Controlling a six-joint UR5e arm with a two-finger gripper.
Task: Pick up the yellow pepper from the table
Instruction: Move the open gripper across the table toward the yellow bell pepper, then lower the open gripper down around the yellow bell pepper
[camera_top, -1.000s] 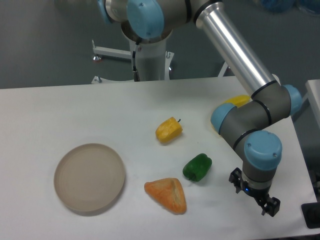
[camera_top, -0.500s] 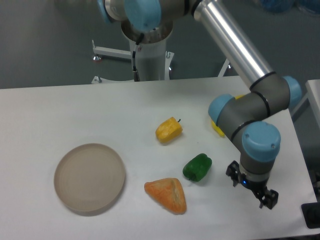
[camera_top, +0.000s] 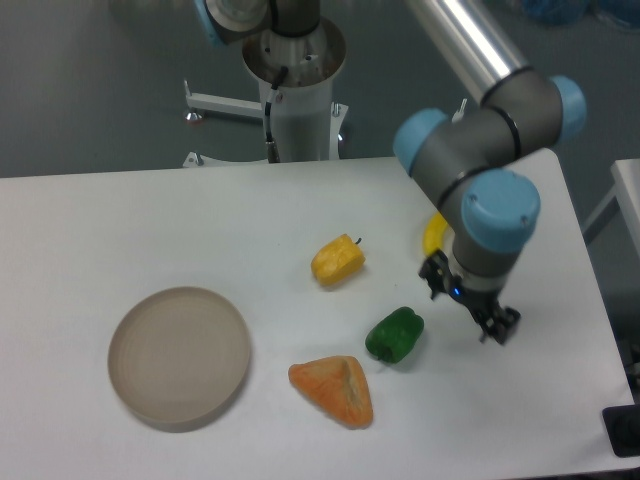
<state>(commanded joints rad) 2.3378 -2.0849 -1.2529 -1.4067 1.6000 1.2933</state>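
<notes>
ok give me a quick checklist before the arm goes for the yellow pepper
1. Target in view: small lumpy yellow pepper lies unobstructed on the white table. Ok.
2. Gripper empty: the black two-finger gripper holds nothing. Ok.
3. Jaw opening: wide open. Ok.
4. Alignment: gripper sits well right of the pepper, not above it. Not ok.
5. Neighbours: green pepper and orange triangular wedge lie apart from the target. Ok.
6. Path: the green pepper lies below the direct line leftward, fairly near the gripper; mind it. Ok, with care.
</notes>
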